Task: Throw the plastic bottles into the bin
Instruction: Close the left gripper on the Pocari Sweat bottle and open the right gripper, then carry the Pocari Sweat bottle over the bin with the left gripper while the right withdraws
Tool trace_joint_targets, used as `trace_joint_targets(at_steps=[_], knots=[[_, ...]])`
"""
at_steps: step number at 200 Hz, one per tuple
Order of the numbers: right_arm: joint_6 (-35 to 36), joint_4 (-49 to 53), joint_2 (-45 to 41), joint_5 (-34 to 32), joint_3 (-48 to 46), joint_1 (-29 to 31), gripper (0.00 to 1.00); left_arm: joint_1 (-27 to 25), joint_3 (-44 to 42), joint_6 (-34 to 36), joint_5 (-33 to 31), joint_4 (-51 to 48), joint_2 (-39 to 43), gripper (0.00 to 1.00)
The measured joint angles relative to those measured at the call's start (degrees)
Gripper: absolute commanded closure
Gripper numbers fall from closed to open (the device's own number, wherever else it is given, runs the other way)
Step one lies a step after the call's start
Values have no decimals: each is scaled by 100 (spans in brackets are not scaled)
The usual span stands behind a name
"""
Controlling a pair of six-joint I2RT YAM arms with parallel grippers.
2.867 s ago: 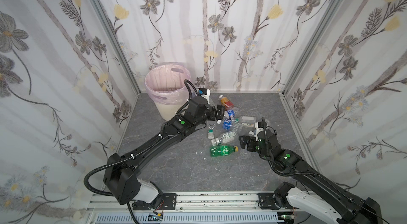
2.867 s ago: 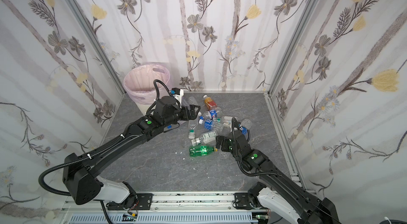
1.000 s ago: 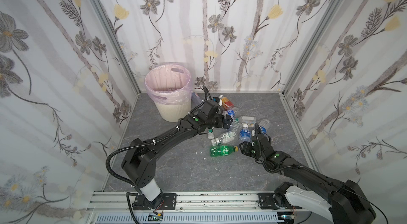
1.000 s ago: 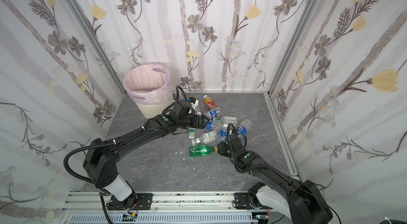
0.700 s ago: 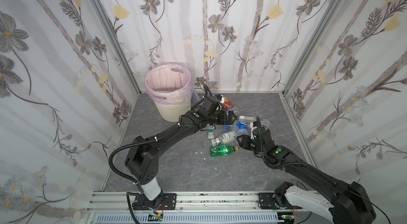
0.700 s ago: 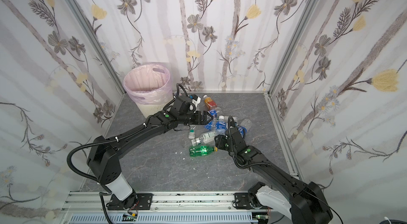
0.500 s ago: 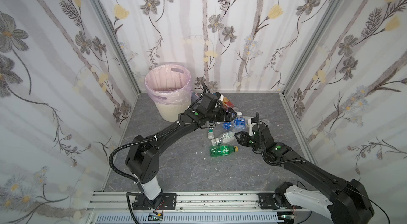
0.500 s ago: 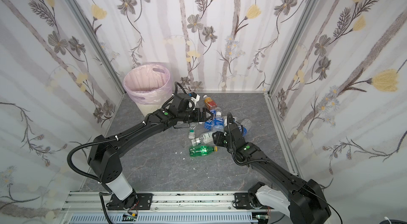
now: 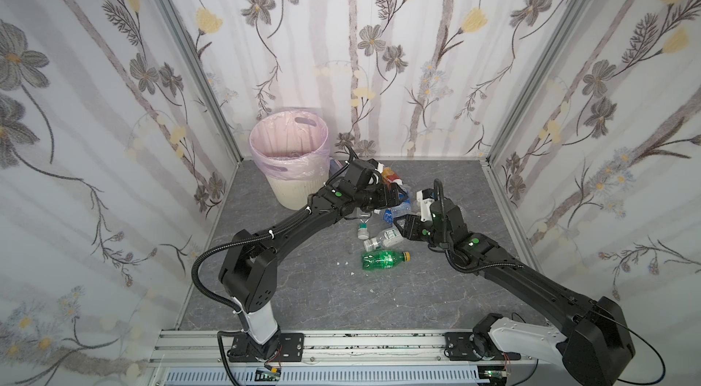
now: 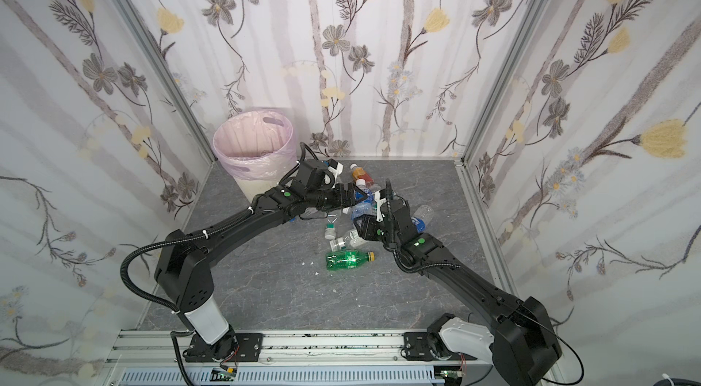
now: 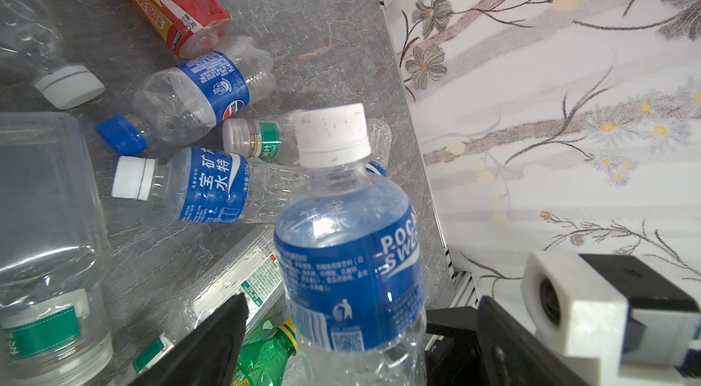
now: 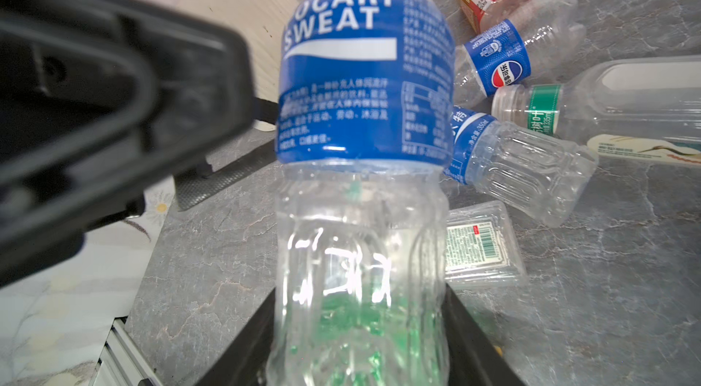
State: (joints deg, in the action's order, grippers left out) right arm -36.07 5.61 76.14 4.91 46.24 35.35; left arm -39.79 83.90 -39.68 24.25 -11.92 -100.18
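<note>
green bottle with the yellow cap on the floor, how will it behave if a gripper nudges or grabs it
The green bottle lies on its side on the grey floor, round-bodied, so a sideways nudge would probably roll it. It looks empty, so likely light. Its see-through plastic walls would probably give under a squeeze.

Lab test booth, wallpapered panels [image 9: 417, 42], aluminium rail [image 9: 341, 344]

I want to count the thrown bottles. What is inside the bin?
Inside the bin, only the pink bag lining its far wall shows. The near rim covers the bottom, so what lies there cannot be seen.
</note>
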Motion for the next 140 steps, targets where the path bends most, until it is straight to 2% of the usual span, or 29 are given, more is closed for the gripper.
trace_joint_targets(at_steps=[27,92,140], knots=[[61,-81,7,101,90,70,45,31,61,-85,35,17,-66,13],[168,-103,70,214,219,116,44,59,186,-234,11,105,-146,37],[210,-70,96,203,286,118,26,94,190,-258,-4,127,-146,41]])
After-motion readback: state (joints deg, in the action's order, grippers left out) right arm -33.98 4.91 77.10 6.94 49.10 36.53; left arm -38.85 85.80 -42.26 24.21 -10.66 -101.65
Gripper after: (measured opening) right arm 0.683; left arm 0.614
